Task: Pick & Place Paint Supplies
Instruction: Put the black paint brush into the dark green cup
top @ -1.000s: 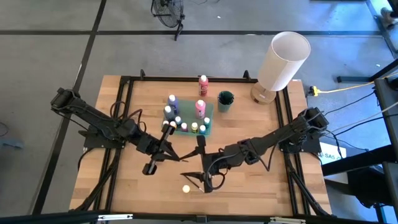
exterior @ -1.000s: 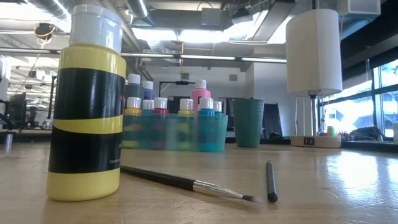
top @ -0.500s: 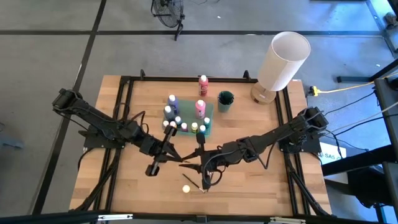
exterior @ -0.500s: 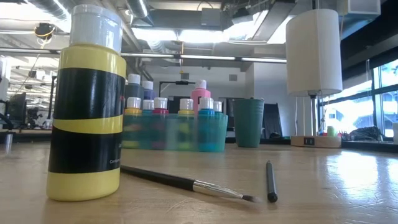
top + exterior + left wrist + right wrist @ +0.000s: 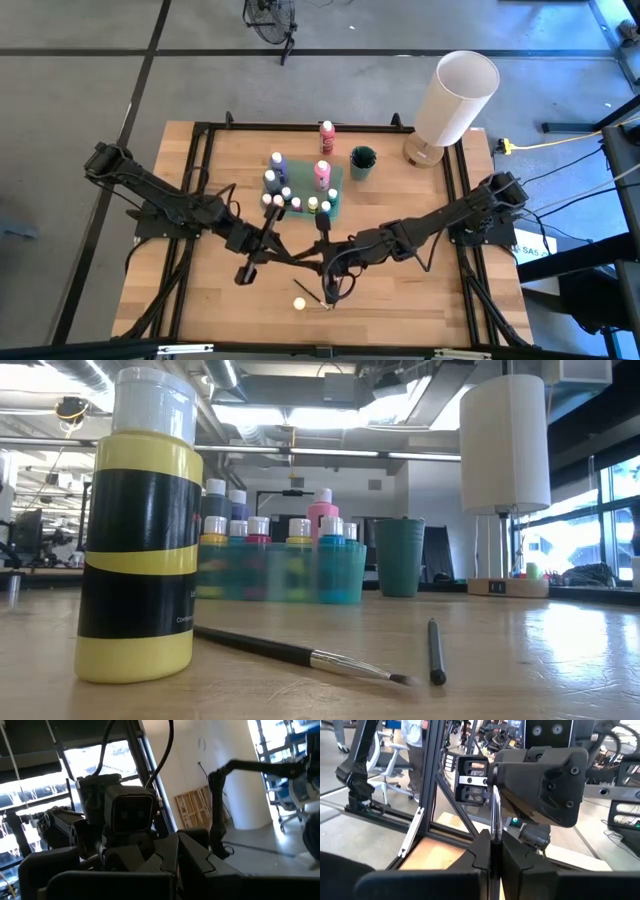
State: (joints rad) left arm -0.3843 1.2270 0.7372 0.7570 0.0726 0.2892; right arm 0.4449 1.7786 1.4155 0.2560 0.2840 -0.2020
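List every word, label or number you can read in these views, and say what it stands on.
No text here reads clearly.
Yellow paint bottle: small white print at the edge of its black label, too small to read.
White box beside the table's right edge: a dark printed mark, too blurred to read.

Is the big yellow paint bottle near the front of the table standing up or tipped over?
Standing upright. In the low view the yellow bottle rests on its flat base on the table, white cap on top, beside a brush.
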